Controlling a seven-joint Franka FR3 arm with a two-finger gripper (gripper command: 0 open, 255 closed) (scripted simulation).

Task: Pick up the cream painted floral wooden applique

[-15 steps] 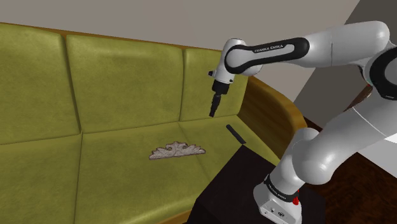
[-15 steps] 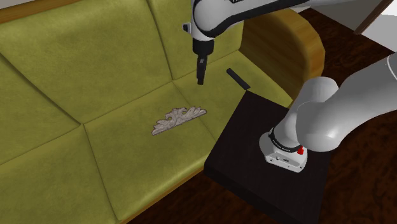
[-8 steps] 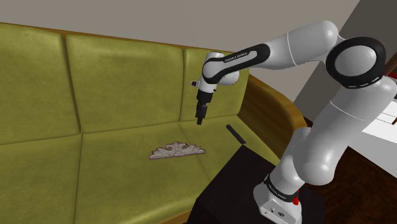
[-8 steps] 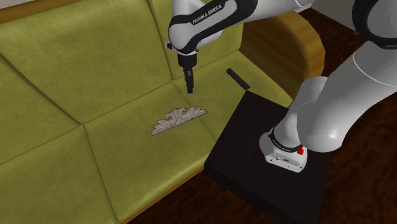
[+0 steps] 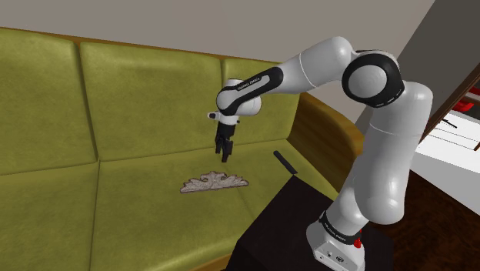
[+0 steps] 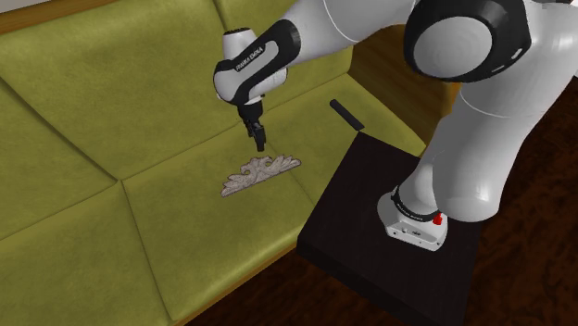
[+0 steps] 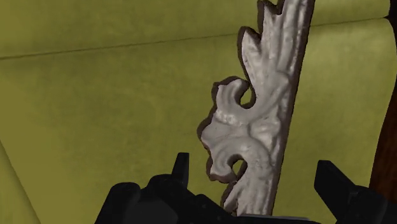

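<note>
A: While the white arm reaches out from its stand [image 6: 363, 199] over the olive-green sofa [image 5: 131, 100], where does the gripper [image 5: 225, 154] sit?

B: Above the seat, pointing down, just over the far edge of the applique [image 5: 215, 182]. There is a gap between them in the shoulder view, so no contact.

A: Fingers?

B: Spread apart. In the wrist view the two black fingertips [image 7: 181, 167] stand wide of each other, and the applique [image 7: 267, 121] passes between them on the cushion, untouched.

A: Position of the applique?

B: It lies flat on the seat cushion, by a seam between two cushions. It is pale cream-grey with carved scrolls and leaves and a dark edge. In the second exterior view the applique [image 6: 260, 172] lies just below the gripper [image 6: 260, 144].

A: Other items?

B: A slim black bar [image 5: 285, 162] lies on the seat to the right of the applique in the shoulder view, near the wooden armrest [image 5: 327, 142].
</note>
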